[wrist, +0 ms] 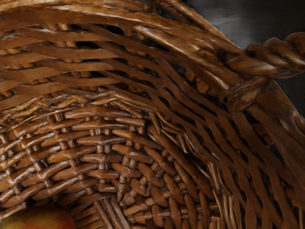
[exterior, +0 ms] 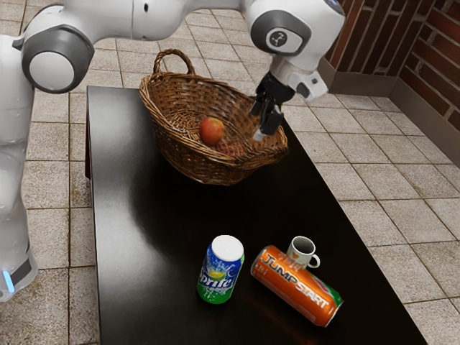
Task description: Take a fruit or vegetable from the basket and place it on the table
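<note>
Pale tiles [exterior: 395, 176] spread across the floor, with a brick wall [exterior: 381, 36] at the upper right of the exterior view. On them stands a long black table [exterior: 144, 287], and in its upper part sits the wicker basket [exterior: 205, 167]. My gripper [exterior: 263, 131] hangs over the basket's right side; I cannot tell how wide or narrow it stands. Lower in the frame are an orange can [exterior: 298, 286] on its side, an upright soda can [exterior: 219, 272] and a small mug [exterior: 302, 251].

Inside the basket, near the frame's centre, lies the apple [exterior: 212, 131]. It should be light, firm and smooth-skinned, apt to roll or slip and easily bruised. I would take it across its widest part, from above, squeezing moderately.

The exterior view gives the apple's rounded side and its place within the rim; the wrist view cuts it to a curved top at the lower left, but adds the gaps in the weave and the twisted handle [wrist: 274, 57] at upper right.
</note>
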Robot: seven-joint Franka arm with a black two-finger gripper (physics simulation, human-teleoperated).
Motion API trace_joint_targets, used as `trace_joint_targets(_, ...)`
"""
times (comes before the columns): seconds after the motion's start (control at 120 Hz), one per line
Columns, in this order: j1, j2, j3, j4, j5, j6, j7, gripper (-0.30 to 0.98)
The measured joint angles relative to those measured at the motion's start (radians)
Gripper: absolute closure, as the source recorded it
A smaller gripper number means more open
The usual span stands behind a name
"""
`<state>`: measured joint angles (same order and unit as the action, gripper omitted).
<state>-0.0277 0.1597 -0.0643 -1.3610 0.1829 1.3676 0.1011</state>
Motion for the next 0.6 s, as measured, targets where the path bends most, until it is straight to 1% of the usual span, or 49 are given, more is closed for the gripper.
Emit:
trace_joint_targets(0.1, 0.0, -0.001, 0.0, 0.0, 0.003, 0.072, 0.015, 0.0)
trace_joint_targets(0.217, -0.001, -0.002, 0.0, 0.0, 0.004, 0.121, 0.029, 0.0)
trace_joint_targets(0.283, 0.002, -0.006, -0.015, 0.017, -0.001, 0.139, 0.035, 0.0)
trace_joint_targets(0.35, 0.01, -0.026, -0.019, 0.003, -0.019, 0.151, 0.038, 0.0)
trace_joint_targets(0.4, 0.073, -0.069, -0.036, -0.063, -0.034, 0.158, 0.04, 0.0)
trace_joint_targets(0.467, 0.211, -0.106, -0.079, -0.136, -0.064, 0.165, 0.05, 0.0)
trace_joint_targets(0.533, 0.369, -0.112, -0.141, -0.161, -0.09, 0.17, 0.065, 0.0)
trace_joint_targets(0.6, 0.467, -0.103, -0.163, -0.174, -0.124, 0.174, 0.082, 0.0)
